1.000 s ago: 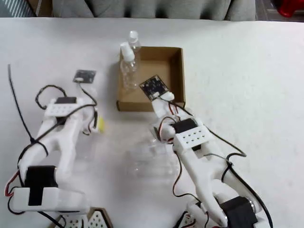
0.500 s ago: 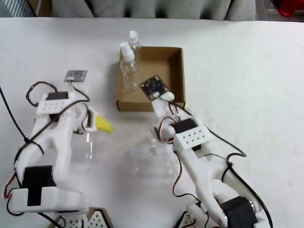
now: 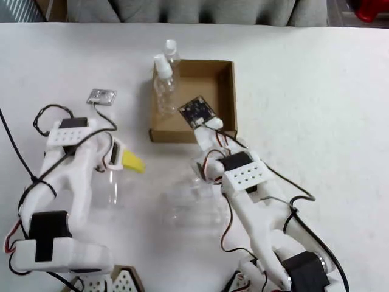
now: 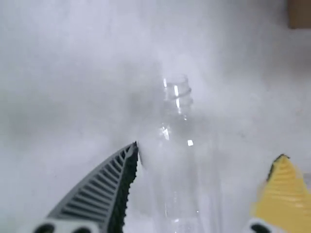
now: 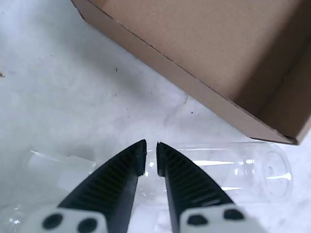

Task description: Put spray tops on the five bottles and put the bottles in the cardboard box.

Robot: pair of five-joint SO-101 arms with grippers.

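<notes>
Bottle [image 4: 177,145], clear, no spray top: on table betw. the spread jaws of my left gripper [image 4: 207,153], not yet pinched. Right gripper [image 5: 150,145]: near-closed, empty, over 2nd bottle [image 5: 233,165] lying just beside cardboard box [image 5: 194,82]. Step, as I judge it: grasp for capping. Next: close squarely on body, gently.

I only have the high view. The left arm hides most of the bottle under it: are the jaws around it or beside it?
Observer: Around it. The left wrist view has the bottle between the open left jaws, one on each side.
Operator: Any spray top on it?
Observer: No, its threaded neck is bare.
Operator: And the right arm?
Observer: The right jaws are nearly shut on nothing, over a second bottle lying on its side beside the cardboard box.
</notes>
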